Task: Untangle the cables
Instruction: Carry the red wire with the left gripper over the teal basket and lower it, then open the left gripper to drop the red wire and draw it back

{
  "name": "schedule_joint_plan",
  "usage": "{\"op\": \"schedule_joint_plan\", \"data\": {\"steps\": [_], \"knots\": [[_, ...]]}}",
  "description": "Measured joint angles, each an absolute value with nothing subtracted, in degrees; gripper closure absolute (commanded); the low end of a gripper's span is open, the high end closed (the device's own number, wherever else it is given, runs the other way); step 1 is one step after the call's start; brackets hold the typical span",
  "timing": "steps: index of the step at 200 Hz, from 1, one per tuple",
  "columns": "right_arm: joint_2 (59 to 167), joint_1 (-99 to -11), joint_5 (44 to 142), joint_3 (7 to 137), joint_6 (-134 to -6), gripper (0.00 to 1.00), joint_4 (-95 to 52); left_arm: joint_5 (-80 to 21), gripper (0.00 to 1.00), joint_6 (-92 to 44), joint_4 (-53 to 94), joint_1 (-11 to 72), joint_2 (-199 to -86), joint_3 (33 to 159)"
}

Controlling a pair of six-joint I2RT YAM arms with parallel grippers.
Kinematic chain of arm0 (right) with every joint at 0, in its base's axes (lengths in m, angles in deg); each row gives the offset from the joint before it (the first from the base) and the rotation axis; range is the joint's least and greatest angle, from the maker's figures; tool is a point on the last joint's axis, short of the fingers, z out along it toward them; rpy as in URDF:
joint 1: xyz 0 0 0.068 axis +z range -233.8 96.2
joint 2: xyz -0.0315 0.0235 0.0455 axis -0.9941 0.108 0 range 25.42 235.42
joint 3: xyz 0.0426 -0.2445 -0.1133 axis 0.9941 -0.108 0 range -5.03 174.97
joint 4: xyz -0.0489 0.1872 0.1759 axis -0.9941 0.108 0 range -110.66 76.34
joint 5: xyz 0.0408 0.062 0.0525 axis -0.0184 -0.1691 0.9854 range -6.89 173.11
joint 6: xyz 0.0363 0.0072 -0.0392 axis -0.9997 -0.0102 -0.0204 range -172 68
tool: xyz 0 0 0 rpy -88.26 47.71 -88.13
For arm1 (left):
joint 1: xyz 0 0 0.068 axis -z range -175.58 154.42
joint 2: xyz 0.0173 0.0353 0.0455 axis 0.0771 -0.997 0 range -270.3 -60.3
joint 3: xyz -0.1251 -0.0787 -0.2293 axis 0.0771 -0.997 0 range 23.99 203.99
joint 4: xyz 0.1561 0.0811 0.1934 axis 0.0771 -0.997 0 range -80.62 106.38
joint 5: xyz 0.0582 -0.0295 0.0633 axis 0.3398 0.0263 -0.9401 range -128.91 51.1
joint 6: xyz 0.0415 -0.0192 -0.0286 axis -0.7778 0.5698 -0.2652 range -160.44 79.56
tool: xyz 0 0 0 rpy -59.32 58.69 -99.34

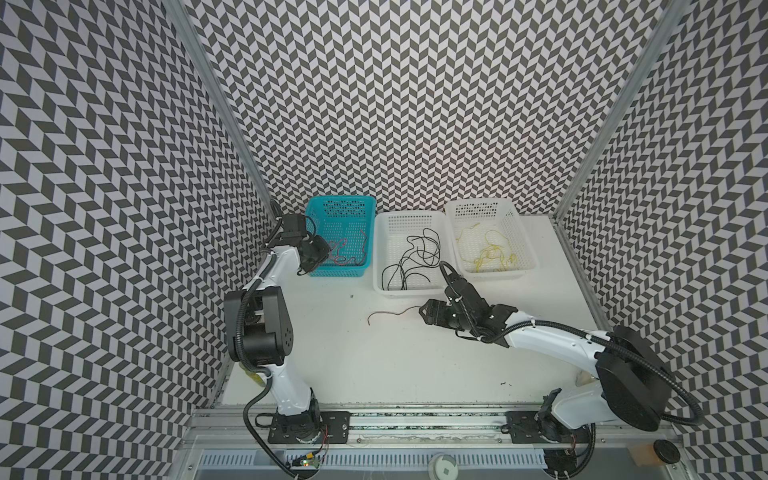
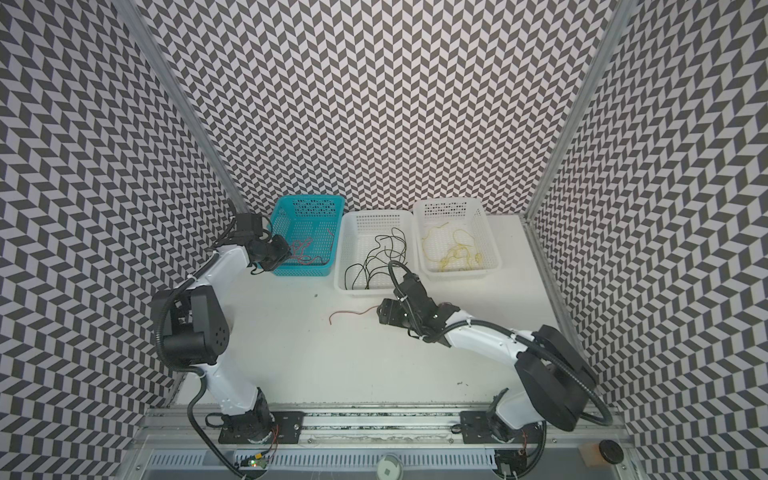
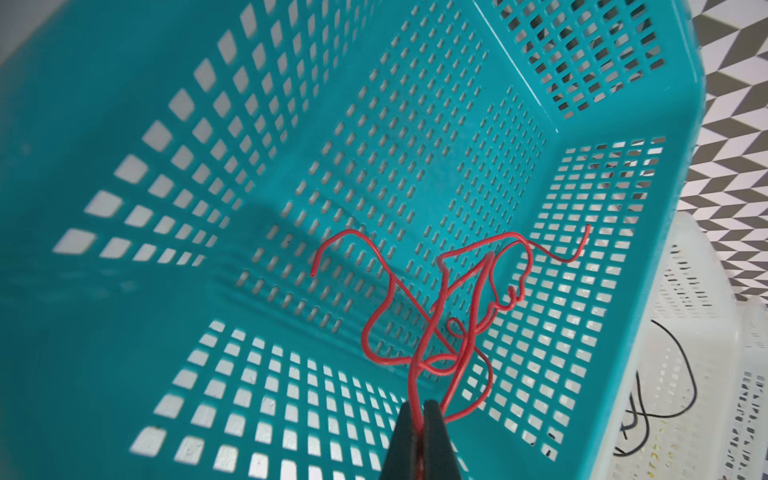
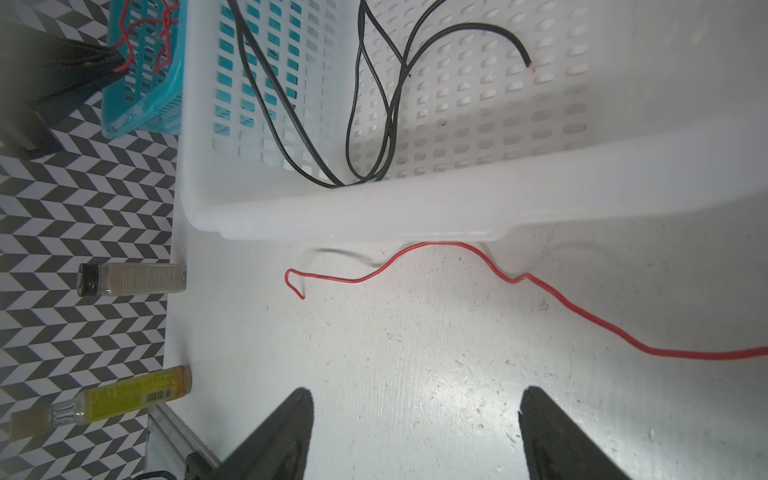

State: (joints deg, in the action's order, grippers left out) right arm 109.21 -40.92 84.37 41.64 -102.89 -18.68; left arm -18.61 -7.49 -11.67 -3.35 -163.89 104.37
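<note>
Several red cables (image 3: 473, 316) lie tangled in the teal basket (image 1: 340, 203) (image 2: 309, 199) (image 3: 124, 104) at the back left. My left gripper (image 3: 419, 409) (image 1: 322, 249) (image 2: 282, 251) hangs over that basket's near left corner, shut on one red strand. One loose red cable (image 4: 436, 243) (image 2: 349, 314) (image 1: 386, 314) snakes across the white table in front of the middle basket. My right gripper (image 4: 415, 395) (image 1: 424, 312) (image 2: 380, 313) is low near its middle, open, with nothing between its fingers. Black cables (image 1: 415, 257) (image 4: 478, 25) fill the middle white basket (image 1: 405, 291). Yellow cables (image 1: 492, 253) lie in the right white basket (image 1: 482, 205).
The three baskets stand side by side along the back wall. In the right wrist view, a clear bottle (image 4: 133, 279) and a yellow bottle (image 4: 124, 395) lie at the table's left edge by the patterned wall. A metal rail (image 1: 415, 415) runs along the front.
</note>
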Motion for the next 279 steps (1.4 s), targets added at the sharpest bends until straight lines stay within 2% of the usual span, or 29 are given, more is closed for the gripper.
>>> {"op": "schedule_joint_plan", "data": {"steps": [64,95,134,208,279], "knots": [[110.81,-40.92,84.39,41.62,-103.53,0.21,-19.30,-20.36,0.94,-9.28,-13.99,-1.73,-168.35,108.29],[110.81,-40.92,84.20,41.07,-103.72,0.21,-19.56,-20.69,0.83,-9.98,-14.23,-0.57,-168.46,108.48],[110.83,-40.92,83.61,40.59,-104.16,0.22,-19.45,-20.91,0.79,-10.20,-14.62,-0.29,-168.48,108.48],[110.83,-40.92,81.90,40.44,-105.98,0.25,-19.32,-20.10,0.48,-9.35,-14.49,-0.29,-167.28,108.35],[110.81,-40.92,78.08,38.08,-112.42,0.30,-19.25,-19.40,0.24,-8.19,-11.35,1.57,-152.20,104.22]]}}
